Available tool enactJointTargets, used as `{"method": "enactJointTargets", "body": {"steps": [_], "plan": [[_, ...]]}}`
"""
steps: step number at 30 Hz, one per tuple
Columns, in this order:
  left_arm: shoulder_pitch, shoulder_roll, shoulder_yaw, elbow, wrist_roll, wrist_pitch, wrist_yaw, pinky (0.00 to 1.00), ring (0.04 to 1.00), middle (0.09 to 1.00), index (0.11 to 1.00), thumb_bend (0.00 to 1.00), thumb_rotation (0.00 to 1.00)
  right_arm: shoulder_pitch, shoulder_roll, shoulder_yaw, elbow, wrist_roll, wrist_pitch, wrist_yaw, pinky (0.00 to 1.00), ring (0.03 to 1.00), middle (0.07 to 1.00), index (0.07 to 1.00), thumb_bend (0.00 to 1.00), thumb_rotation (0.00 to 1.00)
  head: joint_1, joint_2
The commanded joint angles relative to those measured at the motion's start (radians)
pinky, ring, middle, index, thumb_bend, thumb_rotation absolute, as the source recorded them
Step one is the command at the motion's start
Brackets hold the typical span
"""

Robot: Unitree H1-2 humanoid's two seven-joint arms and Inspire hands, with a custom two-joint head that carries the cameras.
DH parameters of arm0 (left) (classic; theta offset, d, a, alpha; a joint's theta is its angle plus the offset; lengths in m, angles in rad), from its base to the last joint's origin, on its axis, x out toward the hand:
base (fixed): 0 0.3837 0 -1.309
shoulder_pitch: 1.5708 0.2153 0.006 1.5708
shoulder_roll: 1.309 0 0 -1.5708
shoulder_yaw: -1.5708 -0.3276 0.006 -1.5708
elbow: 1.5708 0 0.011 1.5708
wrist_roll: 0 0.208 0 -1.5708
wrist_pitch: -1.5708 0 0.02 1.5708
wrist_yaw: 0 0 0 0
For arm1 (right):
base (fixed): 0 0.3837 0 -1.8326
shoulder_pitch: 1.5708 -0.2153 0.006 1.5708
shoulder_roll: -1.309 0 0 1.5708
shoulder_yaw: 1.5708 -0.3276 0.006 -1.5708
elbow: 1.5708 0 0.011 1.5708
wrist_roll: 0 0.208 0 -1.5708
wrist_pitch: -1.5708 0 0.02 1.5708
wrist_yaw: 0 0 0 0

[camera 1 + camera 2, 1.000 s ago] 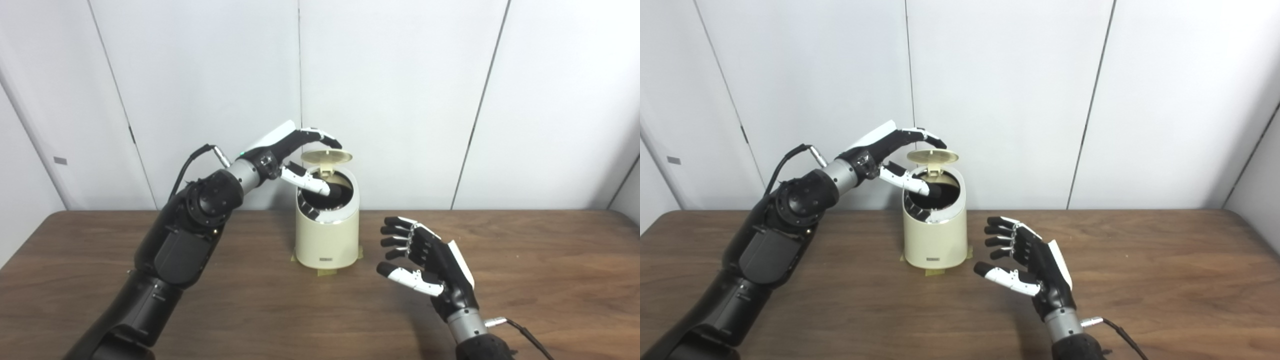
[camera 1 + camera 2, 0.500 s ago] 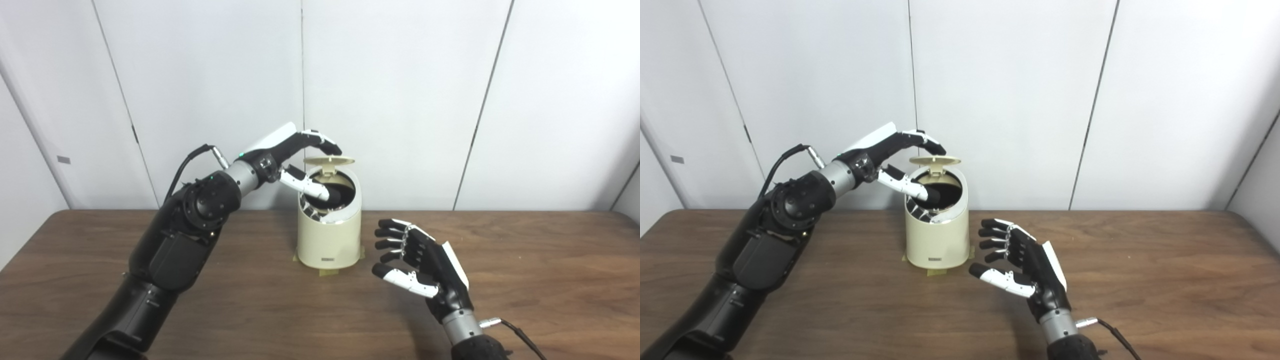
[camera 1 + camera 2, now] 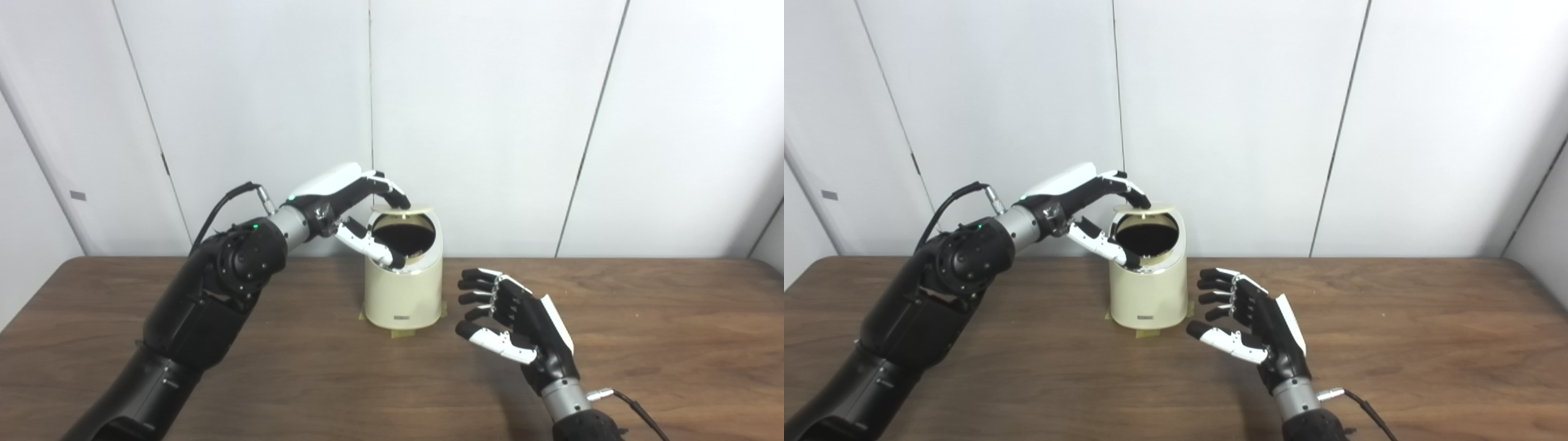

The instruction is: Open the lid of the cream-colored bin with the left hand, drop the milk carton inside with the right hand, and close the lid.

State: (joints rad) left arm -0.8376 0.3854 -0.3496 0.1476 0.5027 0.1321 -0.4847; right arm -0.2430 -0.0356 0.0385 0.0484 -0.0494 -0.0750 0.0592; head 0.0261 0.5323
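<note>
A cream-coloured, rounded plastic bin [image 3: 402, 288] stands upright on the dark brown wooden desk [image 3: 643, 343], near the middle of its far edge, just in front of the white panelled wall [image 3: 490, 110]. Small strips of yellowish tape [image 3: 401, 334] show at the foot of the bin on the desk. The bin's round cream lid [image 3: 401, 210] is raised only a little at the back of the opening, seen almost edge-on, and the slanted mouth below it is dark; what lies inside cannot be told, and no milk carton shows on the desk.

The left hand [image 3: 352, 205] reaches over the bin from the left side of the desk. Its fingers [image 3: 392, 195] are curved down onto the left part of the lid, touching it from above, while its white thumb [image 3: 367, 245] lies against the front left rim of the opening. The hand is spread, not clenched, and grips nothing.

The right hand [image 3: 1252, 321] hovers above the desk just to the right of the bin and apart from it, nearer the front edge, palm turned towards the bin, fingers loosely spread and empty.
</note>
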Motion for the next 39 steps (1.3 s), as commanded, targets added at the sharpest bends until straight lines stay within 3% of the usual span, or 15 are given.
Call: {"method": "enactJointTargets", "body": {"steps": [1,16,22,26,31,39], "plan": [[-0.029,0.020,0.001,-0.025,0.017,-0.029,0.011,1.00,1.000,0.790,0.753,0.99,0.38,-0.029,0.001,0.000,-0.038,0.007,-0.015,0.001,0.54,0.660,0.702,0.698,0.72,0.36,0.001,0.000],[0.042,0.025,-0.040,-0.038,0.100,-0.117,0.019,1.00,1.000,0.756,0.761,1.00,0.43,-0.026,0.007,-0.006,-0.066,0.079,0.049,0.025,0.50,0.652,0.706,0.716,0.72,0.40,-0.005,0.020],[0.070,0.010,-0.056,-0.039,0.116,-0.161,0.033,1.00,1.000,0.775,0.773,1.00,0.40,-0.024,0.007,-0.003,-0.077,0.072,0.065,0.022,0.50,0.652,0.703,0.720,0.73,0.40,-0.005,0.026],[0.070,0.030,-0.132,-0.049,0.259,-0.175,0.024,1.00,1.000,0.817,0.846,1.00,0.44,-0.024,0.008,-0.006,-0.083,0.086,0.072,0.027,0.50,0.653,0.701,0.714,0.73,0.40,-0.006,0.031],[0.065,0.044,-0.224,-0.069,0.439,-0.157,-0.020,1.00,1.000,0.906,0.928,1.00,0.39,-0.026,0.005,-0.004,-0.081,0.089,0.072,0.029,0.50,0.650,0.699,0.716,0.73,0.40,-0.005,0.032],[0.080,0.038,-0.247,-0.057,0.474,-0.179,-0.041,1.00,1.000,0.868,0.879,1.00,0.42,-0.029,0.010,-0.005,-0.085,0.103,0.078,0.030,0.50,0.650,0.698,0.711,0.73,0.40,-0.007,0.033]]}}
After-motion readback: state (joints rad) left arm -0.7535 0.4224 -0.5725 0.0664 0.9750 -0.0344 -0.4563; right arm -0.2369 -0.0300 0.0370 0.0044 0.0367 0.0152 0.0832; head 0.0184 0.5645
